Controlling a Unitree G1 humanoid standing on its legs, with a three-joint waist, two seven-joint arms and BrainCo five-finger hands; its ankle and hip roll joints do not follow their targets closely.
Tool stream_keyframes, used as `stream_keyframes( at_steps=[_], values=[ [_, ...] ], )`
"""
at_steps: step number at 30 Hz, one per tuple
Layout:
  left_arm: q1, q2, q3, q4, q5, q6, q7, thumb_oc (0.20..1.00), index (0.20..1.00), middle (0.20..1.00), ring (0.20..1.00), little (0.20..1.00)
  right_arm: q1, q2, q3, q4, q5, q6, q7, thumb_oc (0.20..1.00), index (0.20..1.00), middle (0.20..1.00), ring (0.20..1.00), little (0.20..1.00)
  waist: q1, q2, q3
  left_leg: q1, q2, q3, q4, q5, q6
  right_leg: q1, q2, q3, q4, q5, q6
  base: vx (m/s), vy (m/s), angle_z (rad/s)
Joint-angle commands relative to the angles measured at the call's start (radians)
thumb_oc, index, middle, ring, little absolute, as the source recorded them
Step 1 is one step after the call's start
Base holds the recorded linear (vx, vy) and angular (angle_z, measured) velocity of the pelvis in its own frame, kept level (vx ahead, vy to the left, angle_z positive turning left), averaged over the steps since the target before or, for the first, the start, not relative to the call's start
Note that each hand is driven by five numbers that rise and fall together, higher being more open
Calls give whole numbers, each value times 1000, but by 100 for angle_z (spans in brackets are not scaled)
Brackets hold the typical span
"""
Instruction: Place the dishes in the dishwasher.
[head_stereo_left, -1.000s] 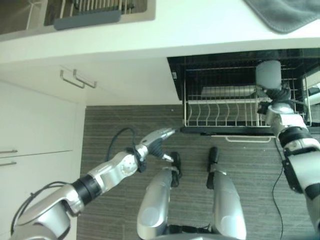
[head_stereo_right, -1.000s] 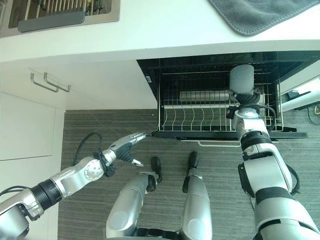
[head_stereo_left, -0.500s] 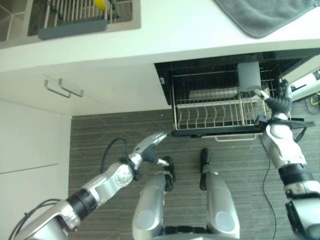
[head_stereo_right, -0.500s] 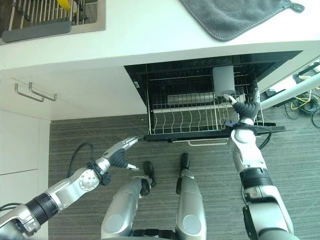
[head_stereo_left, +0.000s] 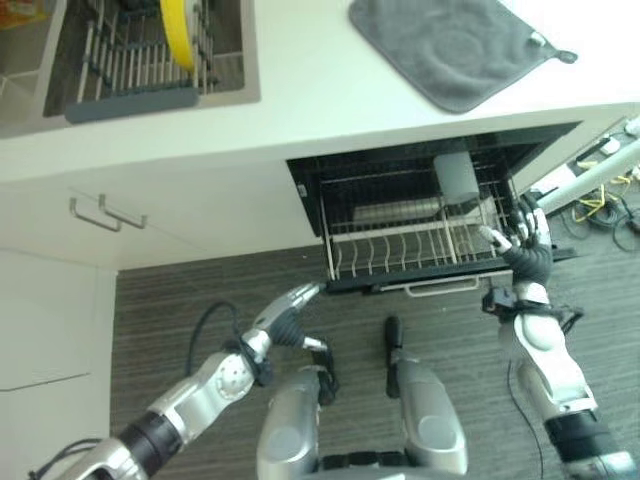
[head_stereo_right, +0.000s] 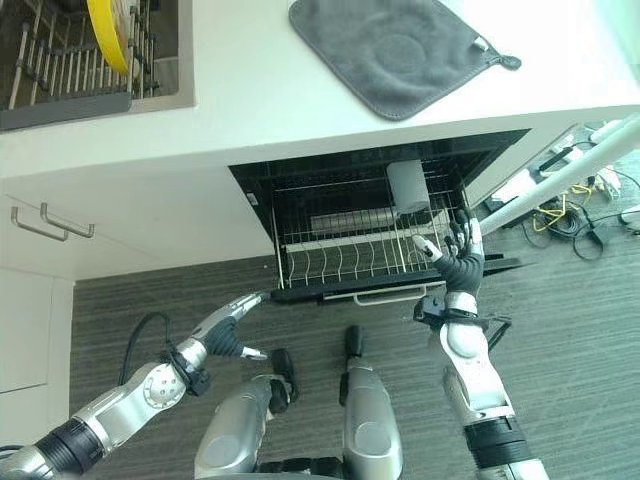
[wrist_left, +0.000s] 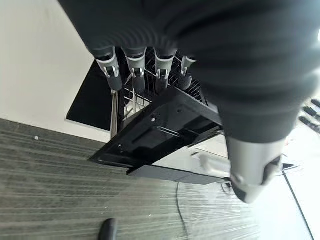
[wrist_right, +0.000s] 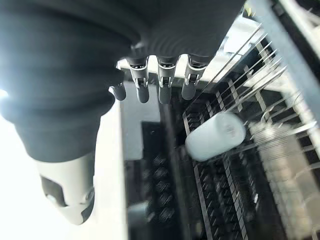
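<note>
The dishwasher (head_stereo_left: 400, 285) stands open under the white counter, its wire rack (head_stereo_left: 400, 235) pulled partly out. A grey cup (head_stereo_left: 456, 178) sits in the rack's right side, also seen as a pale cup (wrist_right: 215, 136) in the right wrist view. A long pale bar lies under the rack's wires. My right hand (head_stereo_left: 522, 243) is open, fingers spread, just off the rack's right front corner and holding nothing. My left hand (head_stereo_left: 285, 315) is open with straight fingers (wrist_left: 137, 70), low near the dishwasher's front left corner. A yellow plate (head_stereo_left: 178, 32) stands in the sink's drying rack (head_stereo_left: 130, 70).
A grey cloth mat (head_stereo_left: 455, 45) lies on the white counter (head_stereo_left: 300, 80). White cabinets with a metal handle (head_stereo_left: 100, 212) stand at the left. Cables (head_stereo_right: 565, 215) and a white pole (head_stereo_right: 560, 170) lie on the striped floor at the right.
The camera has shifted, showing more of the counter and sink. My right hand has let go of the grey cup, left in the rack, and drawn back to the rack's front right corner.
</note>
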Motion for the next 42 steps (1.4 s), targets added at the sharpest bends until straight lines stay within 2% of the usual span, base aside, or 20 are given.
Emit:
stream_keyframes(
  at_steps=[1, 11, 15, 17, 21, 24, 25, 27, 28, 29, 30, 31, 33, 34, 35, 36, 37, 39, 41, 42],
  values=[
    [48, -17, 8, -49, -23, -58, -9, 1000, 1000, 1000, 1000, 1000, -7, -37, -17, -31, -25, -71, 68, 1000, 1000, 1000, 1000, 1000, -3, 35, -114, 30, 44, -41, -65, -5, -9, 47, -74, 11, 124, -185, 85, 116, -1, -11],
    [36, -107, 60, 39, -67, -39, -101, 1000, 1000, 1000, 1000, 1000, 36, -32, 37, -55, -38, -61, 118, 1000, 1000, 1000, 1000, 1000, -16, 41, -260, 149, 49, -27, -191, 32, -42, 145, -69, -8, 41, -180, 84, 48, 12, -4],
    [5, -146, 69, 72, -100, -31, -110, 1000, 1000, 1000, 1000, 1000, -8, -50, 61, -87, -80, -137, 152, 1000, 1000, 1000, 1000, 1000, -15, 41, -310, 195, 53, -23, -240, 43, -62, 192, -62, -25, -27, -164, 78, -14, -33, 3],
    [-4, -174, 86, 75, -165, -35, -67, 1000, 1000, 1000, 1000, 1000, -55, -75, 74, -130, -103, -178, 173, 1000, 1000, 1000, 1000, 1000, -6, 40, -332, 211, 54, -21, -235, 31, -65, 214, -58, -31, -55, -156, 71, 59, -38, 0],
    [10, -216, 176, 35, -325, -102, -6, 1000, 1000, 1000, 1000, 1000, -86, -89, 80, -178, -114, -198, 196, 1000, 1000, 1000, 1000, 1000, 19, 39, -346, 223, 51, -47, -223, 19, -66, 236, -46, -27, -66, -159, 57, 74, -40, 1],
    [19, -222, 212, 8, -348, -128, 4, 1000, 1000, 1000, 1000, 1000, -82, -85, 75, -186, -107, -204, 205, 1000, 1000, 1000, 1000, 1000, 23, 39, -348, 223, 51, -61, -216, 14, -64, 238, -38, -17, -58, -168, 50, 59, -57, 6],
    [31, -226, 260, -33, -376, -166, 4, 1000, 1000, 1000, 1000, 1000, -68, -84, 51, -203, -98, -209, 222, 1000, 1000, 1000, 1000, 1000, 28, 36, -352, 213, 47, -70, -187, 2, -65, 238, -30, -11, -50, -176, 40, 33, -57, 20],
    [42, -224, 297, -69, -388, -203, 8, 1000, 1000, 1000, 1000, 1000, -54, -93, 24, -220, -81, -221, 243, 1000, 1000, 1000, 1000, 1000, 28, 27, -352, 192, 40, -68, -115, -33, -60, 230, -37, -13, -38, -179, 35, -9, 11, 40],
    [65, -238, 393, -167, -467, -263, -52, 1000, 1000, 1000, 1000, 1000, -35, -131, -46, -238, -65, -240, 254, 1000, 1000, 1000, 1000, 1000, 57, 2, -319, 69, 38, -141, 140, -44, -80, 215, -58, -2, -20, -163, 13, -90, 154, 55],
    [70, -240, 410, -183, -477, -282, -64, 1000, 1000, 1000, 1000, 1000, -42, -139, -55, -235, -58, -237, 255, 1000, 1000, 1000, 1000, 1000, 63, 2, -314, 55, 40, -159, 154, -42, -82, 208, -60, 4, -14, -162, 12, -147, 301, 52],
    [75, -240, 437, -206, -493, -303, -85, 1000, 1000, 1000, 1000, 1000, -63, -151, -65, -227, -37, -230, 259, 1000, 1000, 1000, 1000, 1000, 68, 6, -308, 56, 64, -175, 128, -44, -83, 192, -65, 7, 1, -166, 16, -127, 416, 46],
    [76, -240, 457, -230, -506, -313, -111, 1000, 1000, 1000, 1000, 1000, -83, -154, -75, -221, -30, -230, 247, 1000, 1000, 1000, 1000, 1000, 70, 16, -309, 76, 113, -176, 57, -22, -97, 181, -79, -1, 14, -174, 29, -81, 507, 20],
    [68, -231, 472, -261, -511, -323, -118, 1000, 1000, 1000, 1000, 1000, -97, -137, -78, -213, -63, -246, 212, 1000, 1000, 1000, 1000, 1000, 79, 34, -302, 89, 162, -220, -38, 38, -125, 179, -104, 9, 33, -185, 49, 11, 559, 4],
    [57, -223, 481, -267, -511, -325, -113, 1000, 1000, 1000, 1000, 1000, -107, -136, -85, -215, -63, -234, 200, 1000, 1000, 1000, 1000, 1000, 79, 38, -304, 106, 139, -238, -73, 15, -117, 184, -123, 20, 28, -183, 69, 41, 837, 12],
    [35, -214, 483, -274, -521, -296, -129, 1000, 1000, 1000, 1000, 1000, -73, -109, -103, -243, -42, -192, 183, 1000, 1000, 1000, 1000, 1000, 67, 50, -315, 129, 107, -225, -132, 14, -109, 189, -186, 5, 29, -158, 111, 20, 706, 16],
    [32, -212, 482, -275, -522, -291, -134, 1000, 1000, 1000, 1000, 1000, -67, -104, -103, -246, -23, -188, 184, 1000, 1000, 1000, 1000, 1000, 67, 49, -315, 130, 97, -227, -135, 13, -104, 188, -194, 6, 30, -152, 117, -6, 728, 26],
    [23, -213, 486, -274, -501, -281, -163, 1000, 1000, 1000, 1000, 1000, -34, -62, -101, -244, 3, -201, 204, 1000, 1000, 1000, 1000, 1000, 66, 46, -311, 143, 61, -211, -141, 4, -82, 166, -238, -13, 66, -90, 122, -31, 407, 22],
    [29, -211, 489, -279, -463, -280, -146, 1000, 1000, 1000, 1000, 1000, -18, -22, -94, -235, -31, -222, 235, 1000, 1000, 1000, 1000, 1000, 77, 43, -306, 166, 25, -181, -163, -3, -56, 134, -260, -59, 122, -28, 125, -32, 410, 3],
    [33, -213, 494, -283, -480, -254, -140, 1000, 1000, 1000, 1000, 1000, -22, 1, -78, -230, -50, -217, 252, 1000, 1000, 1000, 1000, 1000, 90, 55, -305, 196, 9, -144, -208, 4, -34, 109, -241, -110, 182, -27, 123, -20, 383, -53],
    [36, -210, 508, -285, -495, -250, -137, 1000, 1000, 1000, 1000, 1000, -15, 4, -67, -234, -44, -204, 240, 1000, 1000, 1000, 1000, 1000, 92, 63, -311, 213, -9, -114, -243, 14, -14, 103, -134, -161, 217, -101, 102, -6, 304, -92]
  ],
)
